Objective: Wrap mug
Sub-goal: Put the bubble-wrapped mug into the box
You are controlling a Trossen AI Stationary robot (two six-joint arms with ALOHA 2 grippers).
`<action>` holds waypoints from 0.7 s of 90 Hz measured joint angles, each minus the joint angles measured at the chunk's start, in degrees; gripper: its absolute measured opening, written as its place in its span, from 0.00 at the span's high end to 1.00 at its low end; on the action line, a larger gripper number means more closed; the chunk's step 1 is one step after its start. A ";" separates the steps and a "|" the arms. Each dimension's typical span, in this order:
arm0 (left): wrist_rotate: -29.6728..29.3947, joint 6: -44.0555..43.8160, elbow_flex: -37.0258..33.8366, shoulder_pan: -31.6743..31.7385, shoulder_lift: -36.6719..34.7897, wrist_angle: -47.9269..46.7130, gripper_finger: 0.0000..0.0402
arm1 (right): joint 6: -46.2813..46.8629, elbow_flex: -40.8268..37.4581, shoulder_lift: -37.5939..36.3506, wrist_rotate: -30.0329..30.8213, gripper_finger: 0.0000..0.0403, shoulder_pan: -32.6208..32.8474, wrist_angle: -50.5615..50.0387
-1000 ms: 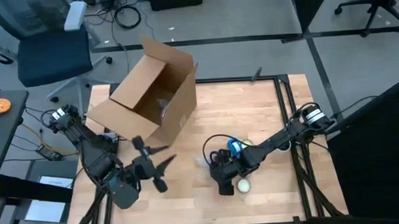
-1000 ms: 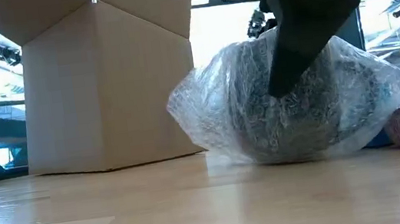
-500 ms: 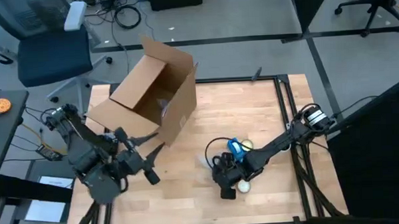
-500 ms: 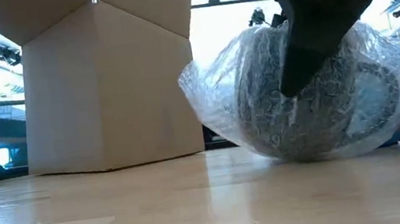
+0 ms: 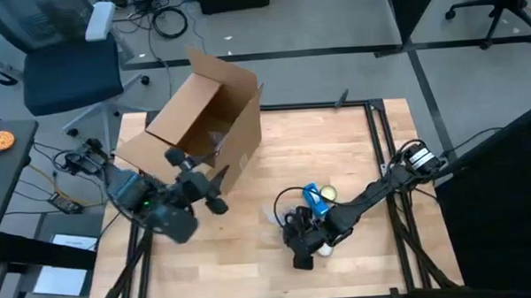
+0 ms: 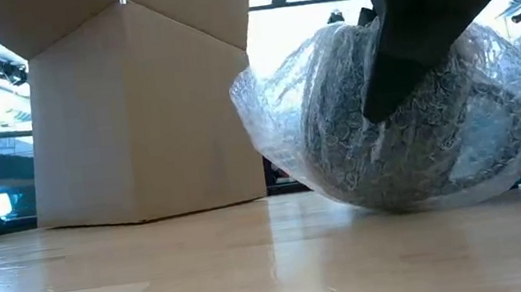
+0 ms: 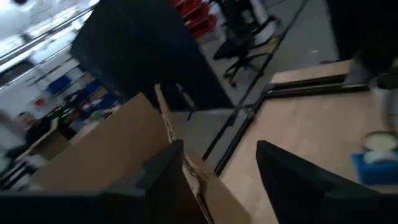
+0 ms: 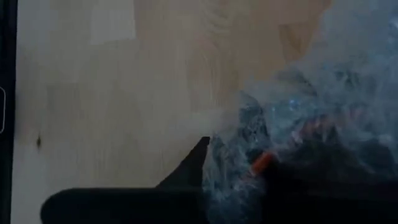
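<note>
On the table, bubble-wrapped mug point(image 6: 411, 136), right gripper point(image 6: 409, 46) on it, cardboard box point(image 5: 203, 125) nearby

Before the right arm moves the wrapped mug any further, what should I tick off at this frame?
1. Bubble wrap covers the mug: ok.
2. Right gripper is on the bundle: ok; how firmly, cannot tell.
3. Bundle rests on the table: ok.
4. Wrap secured shut: cannot tell.
5. Cardboard box stands apart from the bundle: ok.
6. Left gripper, open, is clear of the bundle, beside the box: ok.
</note>
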 joint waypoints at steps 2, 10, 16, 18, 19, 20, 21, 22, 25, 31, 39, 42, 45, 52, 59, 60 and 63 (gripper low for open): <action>0.04 -0.86 0.00 0.49 -0.02 -0.02 0.44 | -0.01 0.00 0.00 0.00 0.99 0.00 0.04; 0.39 -5.03 0.02 2.83 -0.15 -0.35 0.38 | 0.49 0.00 0.00 -0.11 0.99 0.04 0.27; 0.71 -6.97 0.02 4.50 -0.11 -2.39 0.35 | 0.81 0.02 0.00 -0.15 0.99 0.08 0.41; 1.11 -7.66 0.02 5.06 -0.07 -3.06 0.34 | 0.82 0.02 0.00 -0.15 0.99 0.10 0.41; 1.42 -7.96 0.02 5.33 -0.07 -3.40 0.34 | 0.81 0.02 0.00 -0.15 0.99 0.13 0.41; 1.78 -8.40 0.02 5.61 -0.06 -3.70 0.34 | 0.80 0.02 0.00 -0.15 0.99 0.16 0.41; 2.18 -8.85 0.02 5.89 -0.04 -3.97 0.34 | 0.81 0.02 0.00 -0.15 0.99 0.18 0.41; 2.84 -9.10 0.02 6.19 -0.01 -4.16 0.34 | 0.81 0.02 0.00 -0.15 0.99 0.20 0.41; 4.83 -10.08 0.02 7.09 0.16 -4.60 0.34 | 0.80 0.02 0.00 -0.15 0.99 0.22 0.43; 9.61 -11.31 0.02 8.88 0.63 -4.88 0.34 | 0.77 0.07 -0.09 -0.25 0.99 0.22 0.43; 13.71 -12.36 0.02 10.82 2.06 -5.70 0.37 | 0.01 0.94 -0.30 -1.38 0.99 0.22 -0.25; 13.96 -12.42 0.02 11.30 2.73 -6.46 0.39 | -0.35 1.56 -0.50 -1.94 0.99 0.28 -0.71; 14.25 -12.16 0.02 11.69 3.32 -6.98 0.42 | -0.74 2.36 -0.63 -2.25 0.99 0.40 -1.30; 15.04 -11.95 0.02 11.97 4.81 -8.11 0.52 | -2.18 4.71 -1.41 -1.97 0.99 1.02 -2.70; 16.52 -11.55 0.02 11.95 6.37 -8.15 0.67 | -4.52 7.55 -2.23 -1.46 0.99 1.59 -4.29; 16.70 -11.42 0.02 11.95 6.55 -8.17 0.69 | -4.90 7.94 -2.37 -1.33 0.99 1.78 -4.53; 17.00 -10.59 0.02 11.92 7.11 -8.13 0.77 | -6.03 9.32 -2.72 -1.04 0.99 2.22 -5.57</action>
